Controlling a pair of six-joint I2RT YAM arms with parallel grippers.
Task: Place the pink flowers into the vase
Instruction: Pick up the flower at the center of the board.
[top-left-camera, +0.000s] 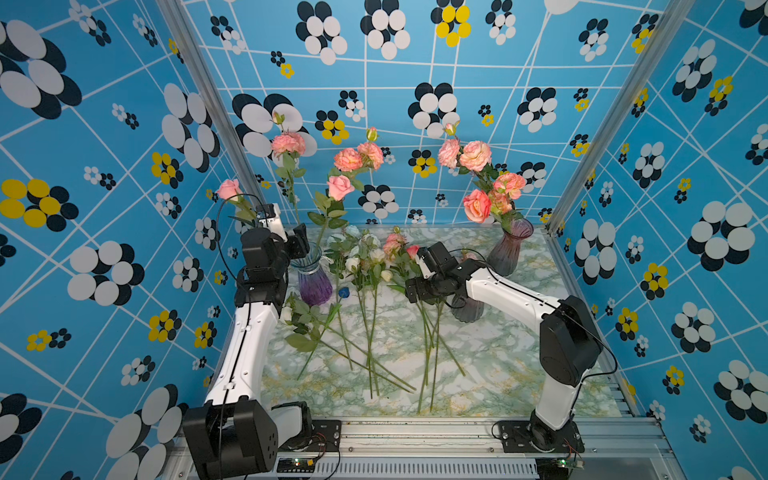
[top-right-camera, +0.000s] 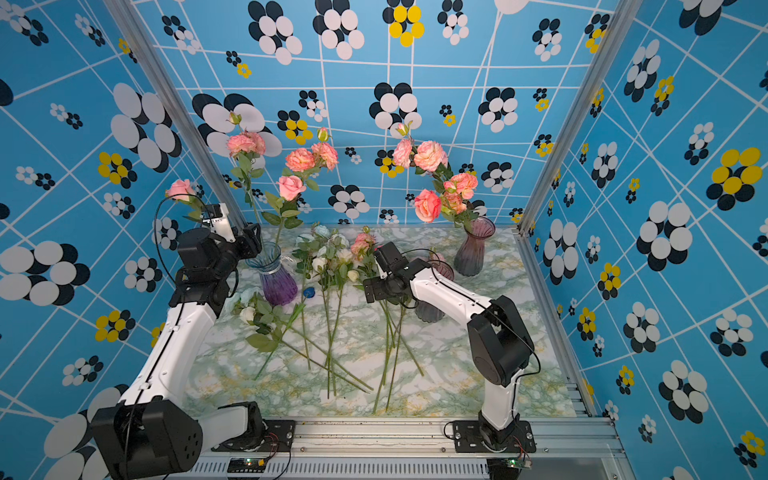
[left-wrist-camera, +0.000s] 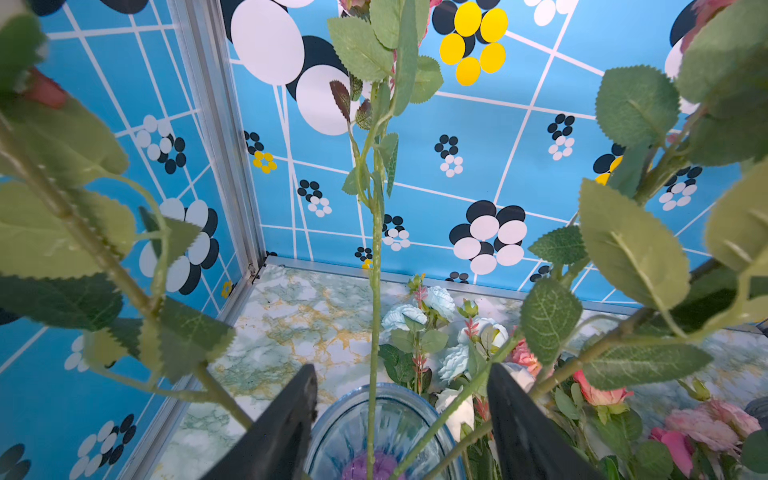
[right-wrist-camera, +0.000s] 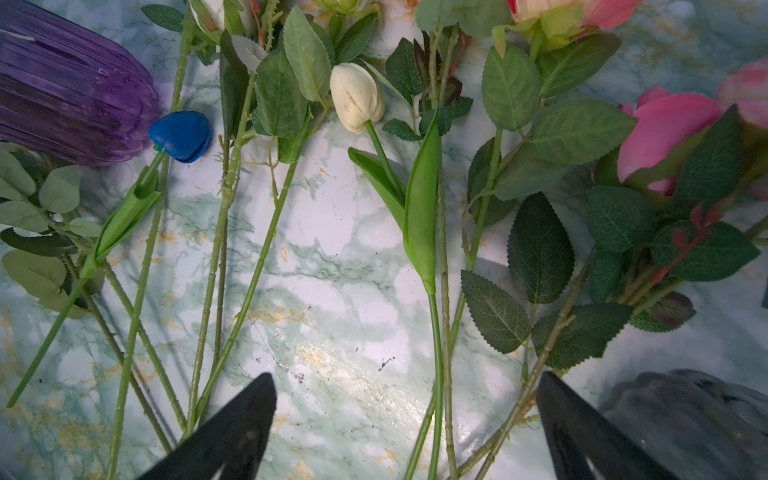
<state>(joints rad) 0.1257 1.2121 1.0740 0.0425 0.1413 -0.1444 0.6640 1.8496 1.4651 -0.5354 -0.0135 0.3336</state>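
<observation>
No legible txt, labels, brands or nos. anywhere in any view.

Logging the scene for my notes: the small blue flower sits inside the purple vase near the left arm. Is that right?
Not inside. The small blue flower lies on the table beside the purple vase, as the right wrist view shows. The rest holds.

- The purple vase (top-left-camera: 315, 286) is ribbed, glossy glass.
- The pink flowers (top-left-camera: 348, 159) have matt, cloth-like petals.
- The tabletop (top-left-camera: 498, 365) is smooth, marble-patterned, faintly shiny.
- The near frame rail (top-left-camera: 415, 436) is grooved, dull metal.
</observation>
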